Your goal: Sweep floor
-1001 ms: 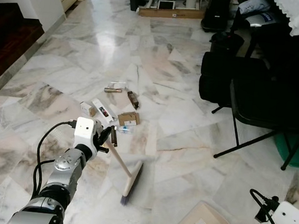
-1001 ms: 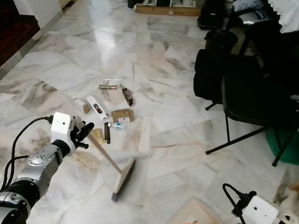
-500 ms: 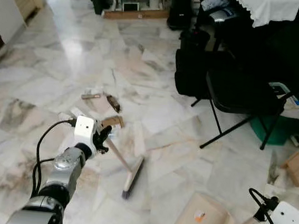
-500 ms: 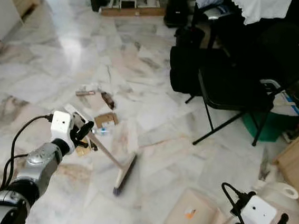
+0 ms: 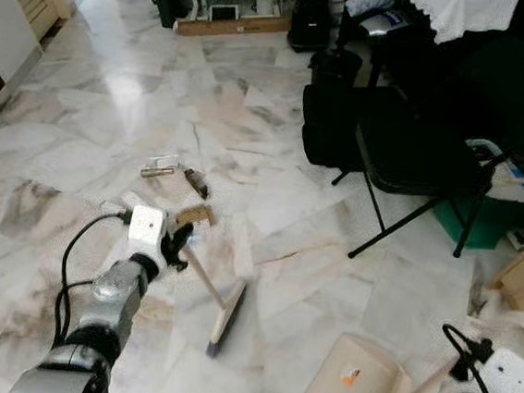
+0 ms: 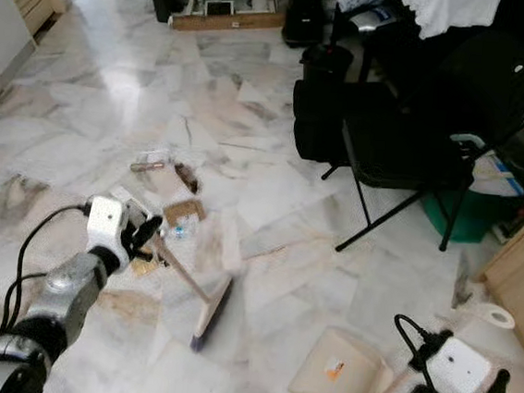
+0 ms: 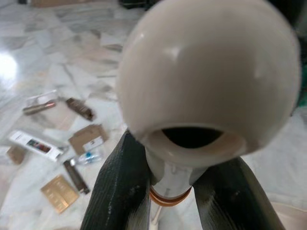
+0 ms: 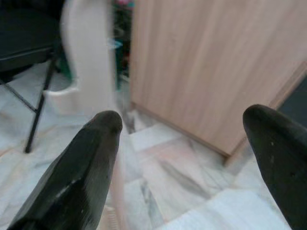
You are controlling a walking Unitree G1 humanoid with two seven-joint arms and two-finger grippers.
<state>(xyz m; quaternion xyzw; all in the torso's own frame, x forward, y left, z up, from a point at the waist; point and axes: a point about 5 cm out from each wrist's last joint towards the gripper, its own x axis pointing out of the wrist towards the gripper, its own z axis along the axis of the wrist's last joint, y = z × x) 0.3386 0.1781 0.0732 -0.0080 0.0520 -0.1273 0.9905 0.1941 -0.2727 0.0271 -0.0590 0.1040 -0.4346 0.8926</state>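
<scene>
Pale marble floor [image 5: 114, 99] runs open toward the far wall, while a black folding chair [image 5: 423, 166] and dark bags [image 5: 330, 119] crowd the robot's right side. The left gripper [image 5: 180, 244] pinches the handle of the broom [image 5: 223, 315] (its head rests on the floor, on the near side of the scattered litter [image 5: 183, 198]). A beige dustpan [image 5: 353, 386] lies near the right gripper [image 8: 187, 158], whose 2 fingers [image 8: 81, 177] are spread wide. The broom's rounded knob blocks much of the left wrist view.
</scene>
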